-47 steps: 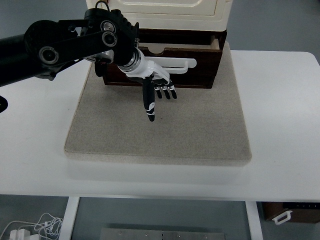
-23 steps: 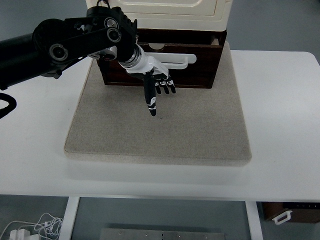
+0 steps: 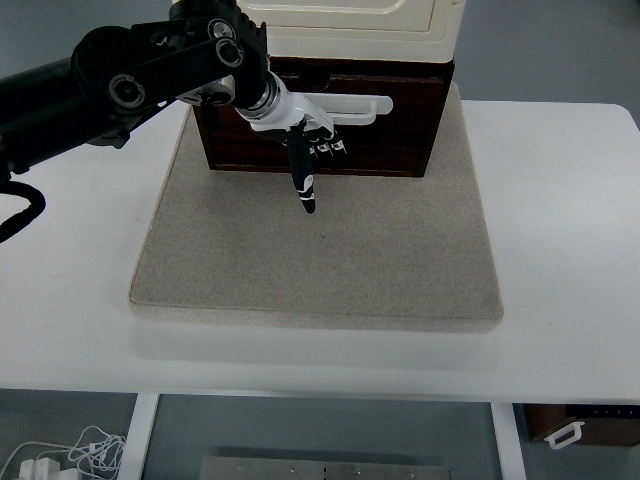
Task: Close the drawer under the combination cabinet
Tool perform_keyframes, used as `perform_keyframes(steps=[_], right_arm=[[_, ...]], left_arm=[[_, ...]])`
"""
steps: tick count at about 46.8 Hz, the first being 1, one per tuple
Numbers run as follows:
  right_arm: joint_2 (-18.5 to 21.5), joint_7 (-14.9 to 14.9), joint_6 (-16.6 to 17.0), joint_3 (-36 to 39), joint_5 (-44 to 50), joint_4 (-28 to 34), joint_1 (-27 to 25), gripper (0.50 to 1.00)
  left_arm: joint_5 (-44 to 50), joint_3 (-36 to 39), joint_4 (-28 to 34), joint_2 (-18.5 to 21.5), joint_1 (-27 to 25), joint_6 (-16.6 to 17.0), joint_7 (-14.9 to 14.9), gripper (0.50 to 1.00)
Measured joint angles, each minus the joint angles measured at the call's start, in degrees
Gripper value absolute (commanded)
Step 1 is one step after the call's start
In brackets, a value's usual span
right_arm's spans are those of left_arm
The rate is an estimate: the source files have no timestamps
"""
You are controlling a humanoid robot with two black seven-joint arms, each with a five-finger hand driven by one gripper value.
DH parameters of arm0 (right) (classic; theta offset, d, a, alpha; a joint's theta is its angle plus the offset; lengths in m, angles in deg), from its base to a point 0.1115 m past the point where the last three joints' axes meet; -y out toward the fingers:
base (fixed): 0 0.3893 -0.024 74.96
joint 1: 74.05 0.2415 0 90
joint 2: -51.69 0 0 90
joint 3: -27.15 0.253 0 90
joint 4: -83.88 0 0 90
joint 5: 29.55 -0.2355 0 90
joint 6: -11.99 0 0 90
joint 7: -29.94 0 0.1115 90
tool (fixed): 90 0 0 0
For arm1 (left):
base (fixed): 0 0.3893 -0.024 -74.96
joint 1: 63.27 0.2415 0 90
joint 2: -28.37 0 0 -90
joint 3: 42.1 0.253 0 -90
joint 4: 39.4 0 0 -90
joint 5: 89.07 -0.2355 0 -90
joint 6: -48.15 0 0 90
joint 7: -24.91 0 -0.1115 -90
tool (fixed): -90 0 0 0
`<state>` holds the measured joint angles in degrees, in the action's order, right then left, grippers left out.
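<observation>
The left robot hand (image 3: pixel 312 150) rests flat against the dark drawer (image 3: pixel 318 128) front, fingers extended and holding nothing, one finger pointing down at the grey mat (image 3: pixel 320 260). The drawer sits under the cream cabinet (image 3: pixel 350 25) at the table's (image 3: pixel 560 250) far side and looks almost flush. I'd say the pushing step is nearly over; next comes a last gentle press.

The left arm (image 3: pixel 110 90) is extended in from the left edge; its left hand (image 3: pixel 306 145) is held with fingers pointing downward, nothing grasped.
</observation>
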<state>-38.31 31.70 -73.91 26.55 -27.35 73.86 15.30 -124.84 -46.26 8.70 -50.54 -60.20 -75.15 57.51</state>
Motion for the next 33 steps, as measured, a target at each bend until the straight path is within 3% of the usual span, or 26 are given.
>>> perform_keyframes(steps=[33], right_arm=[[0.0,0.0,0.0,0.0,0.0,0.0,0.0,0.952]], left_arm=[[0.6,-2.0,-1.9,0.1,0.1,-1.3,-0.5,0.996]])
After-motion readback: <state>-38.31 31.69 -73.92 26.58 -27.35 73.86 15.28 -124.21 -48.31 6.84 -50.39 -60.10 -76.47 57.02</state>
